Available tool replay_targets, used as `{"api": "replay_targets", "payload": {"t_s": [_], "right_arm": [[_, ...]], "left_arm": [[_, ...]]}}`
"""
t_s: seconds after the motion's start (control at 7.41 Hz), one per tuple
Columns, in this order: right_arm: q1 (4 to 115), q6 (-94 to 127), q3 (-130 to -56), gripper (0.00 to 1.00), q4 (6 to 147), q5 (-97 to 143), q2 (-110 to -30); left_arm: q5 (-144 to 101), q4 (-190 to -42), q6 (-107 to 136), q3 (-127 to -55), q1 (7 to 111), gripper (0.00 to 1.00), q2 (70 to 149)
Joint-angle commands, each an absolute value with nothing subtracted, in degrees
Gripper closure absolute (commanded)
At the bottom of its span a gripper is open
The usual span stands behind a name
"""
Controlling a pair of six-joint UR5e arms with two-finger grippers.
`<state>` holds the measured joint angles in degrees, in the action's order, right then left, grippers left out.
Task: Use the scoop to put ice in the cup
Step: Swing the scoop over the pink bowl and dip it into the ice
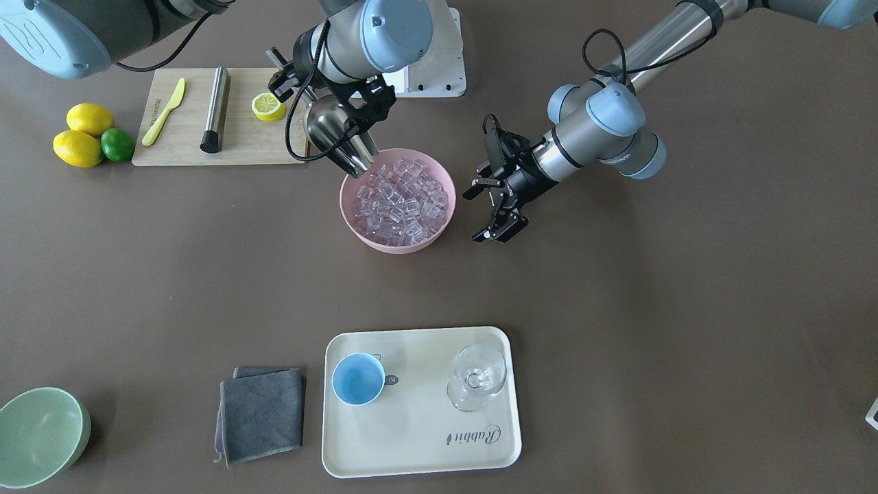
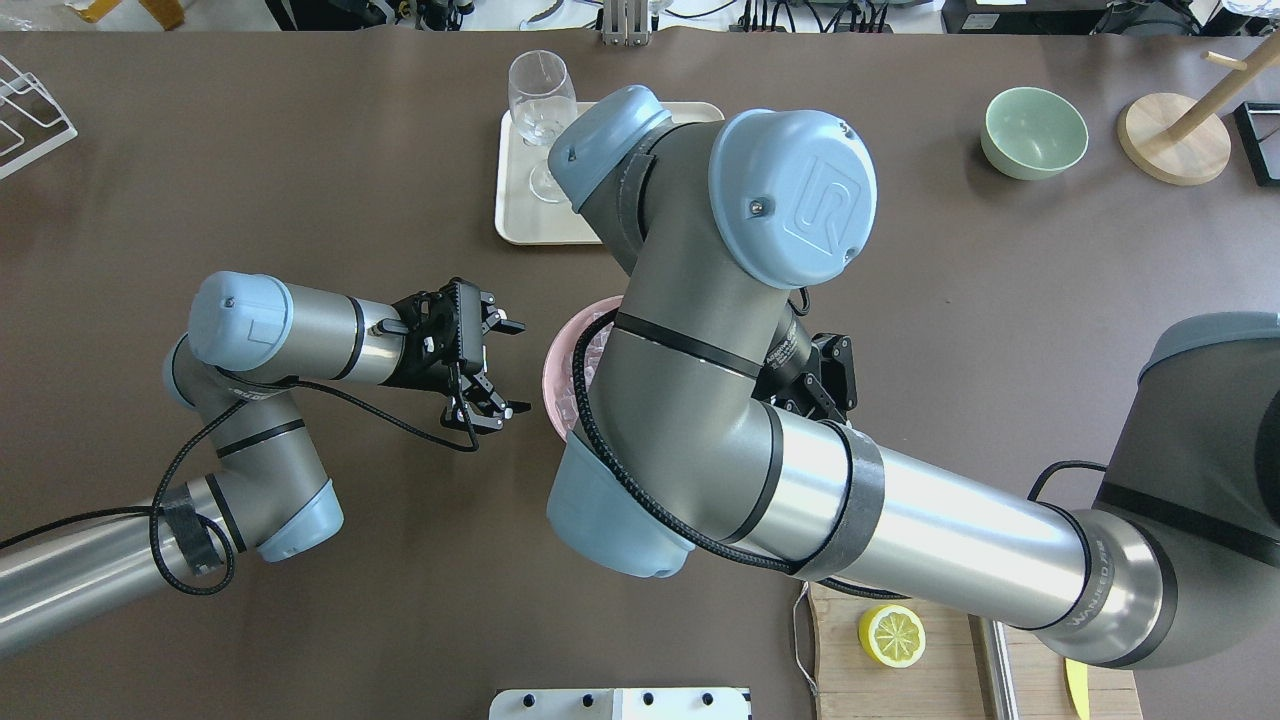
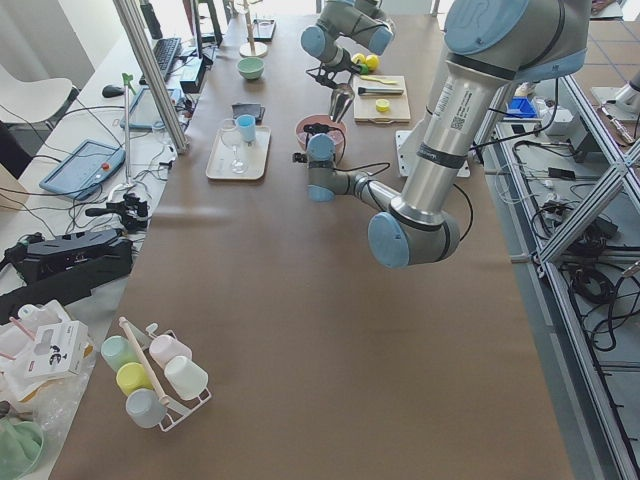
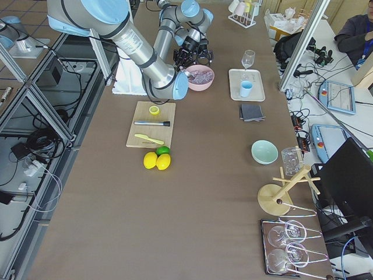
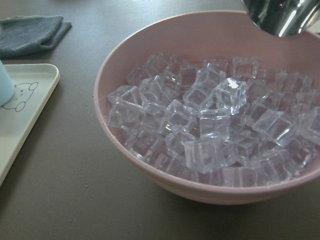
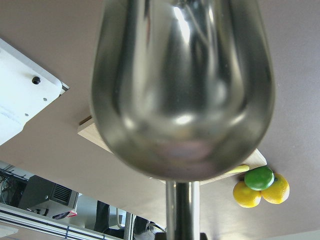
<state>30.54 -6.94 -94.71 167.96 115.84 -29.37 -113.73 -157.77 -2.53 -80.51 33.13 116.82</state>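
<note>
Scoop (image 6: 182, 90) in right pincer (image 1: 291, 77) at pink bowl (image 1: 384, 243) of ice (image 1: 401, 202); left pincer (image 1: 477, 216) wide.

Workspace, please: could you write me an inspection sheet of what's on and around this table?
Surface: brown table, no spills seen.
Job's things: ice fills pink bowl; scoop tip at its rim; cup empty on tray.
Clutter: wine glass, grey cloth, cutting board, lemons, lime, green bowl.
Grippers: right gripper shut on scoop; left gripper open, beside bowl.
Cables: black cable loops along each wrist.
Surroundings: person seated at the table's side.
</note>
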Motion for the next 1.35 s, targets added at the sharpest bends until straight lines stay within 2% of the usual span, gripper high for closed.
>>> {"api": "replay_targets", "payload": {"t_s": [0.0,0.68,1.22], "right_arm": [[30.1,-6.9,-90.8,1.0,168.0,114.3,-27.3],[30.0,-6.9,-84.1,1.0,163.3,113.6,-26.2],[28.3,-6.8,-82.2,1.0,158.9,113.1,-26.6]], "left_arm": [[-113.7,-158.1,-2.5,-80.5,33.1,0.01,116.7],[-113.7,-158.5,-2.5,-79.6,33.1,0.01,116.8],[-112.3,-158.6,-2.5,-79.6,33.0,0.01,117.0]]}}
